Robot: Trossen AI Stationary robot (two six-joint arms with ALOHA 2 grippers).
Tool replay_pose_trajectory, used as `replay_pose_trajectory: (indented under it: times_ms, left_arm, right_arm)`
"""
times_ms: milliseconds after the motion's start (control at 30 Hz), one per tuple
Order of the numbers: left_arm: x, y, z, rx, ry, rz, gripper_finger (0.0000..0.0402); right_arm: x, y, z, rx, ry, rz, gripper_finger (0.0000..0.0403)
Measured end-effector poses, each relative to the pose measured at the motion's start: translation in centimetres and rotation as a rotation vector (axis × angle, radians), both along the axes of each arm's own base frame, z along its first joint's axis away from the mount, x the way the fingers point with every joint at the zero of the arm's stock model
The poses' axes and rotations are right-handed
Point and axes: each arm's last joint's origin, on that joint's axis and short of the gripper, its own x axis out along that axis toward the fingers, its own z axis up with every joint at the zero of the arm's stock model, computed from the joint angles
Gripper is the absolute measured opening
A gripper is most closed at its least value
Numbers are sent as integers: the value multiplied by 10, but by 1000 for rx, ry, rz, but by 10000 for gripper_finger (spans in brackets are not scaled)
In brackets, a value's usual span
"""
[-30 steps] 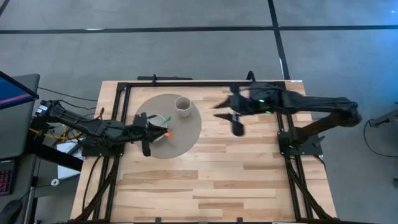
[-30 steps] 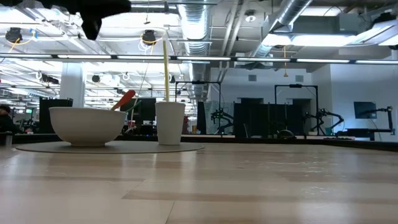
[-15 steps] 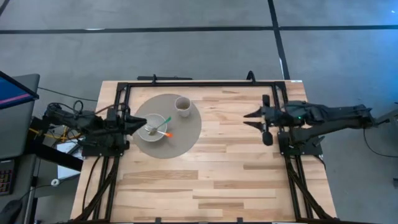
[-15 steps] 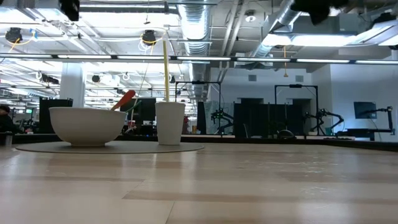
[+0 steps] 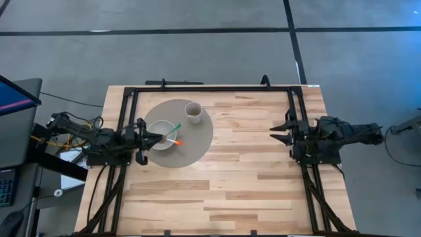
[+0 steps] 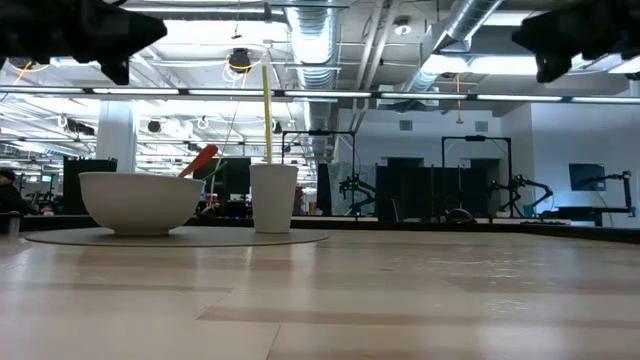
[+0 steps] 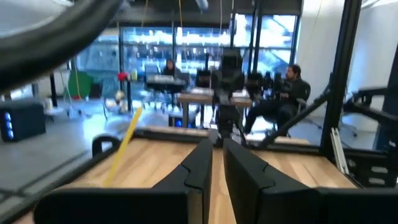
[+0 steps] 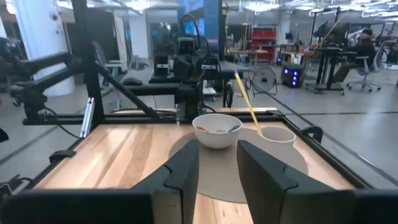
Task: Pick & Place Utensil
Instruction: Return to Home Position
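A white bowl [image 5: 163,136] stands on a round grey mat [image 5: 192,143] at the table's far left. In it lie an orange-tipped utensil [image 5: 176,140] and a green one; the orange tip rises over the bowl's rim in the low view [image 6: 203,158]. A white cup [image 5: 193,112] with a yellow stick [image 6: 266,110] stands on the mat beside the bowl. My left gripper [image 5: 152,136] hangs at the table's left edge, just left of the bowl, fingers together and empty [image 7: 217,163]. My right gripper [image 5: 276,131] is at the right edge, open and empty [image 8: 219,163].
A black frame [image 5: 210,87] runs along the table's far edge and down both sides. Bare wood [image 5: 223,178] lies between the mat and my right gripper and across the near half. People sit at desks in the room beyond.
My left gripper has drawn back from over the bowl toward the table's left edge, uncovering the bowl. My right gripper has pulled back from the table's middle toward the right edge. Bowl, cup and utensils have stayed in place.
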Motion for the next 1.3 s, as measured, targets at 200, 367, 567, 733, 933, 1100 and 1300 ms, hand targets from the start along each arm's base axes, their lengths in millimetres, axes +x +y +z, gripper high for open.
replay_pose_trajectory:
  times_ms: [200, 367, 567, 733, 933, 1100, 1300]
  left_arm:
    - [-1, 1, 1, 34, -59, 13, 42]
    - [-1, 1, -1, 36, -55, 13, 42]
    - [-1, 0, -19, 2, -24, 4, 42]
    - [0, 0, -19, -11, -28, -14, 42]
    - [-1, 0, -19, -12, -32, -22, 42]
    - [-1, 0, -18, -16, -39, -21, 42]
    - [0, 0, -18, -19, -39, -21, 42]
  right_arm:
    - [-2, 0, -25, 33, -46, 2, 102]
    - [3, 0, -38, 56, 15, 2, 102]
    - [8, 1, -59, 61, 30, -2, 102]
    - [10, 0, -65, 63, 20, -12, 102]
    - [12, 0, -67, 65, -1, -14, 102]
    - [12, 0, -67, 64, 1, -14, 102]
    - [12, 0, -67, 64, 2, -14, 102]
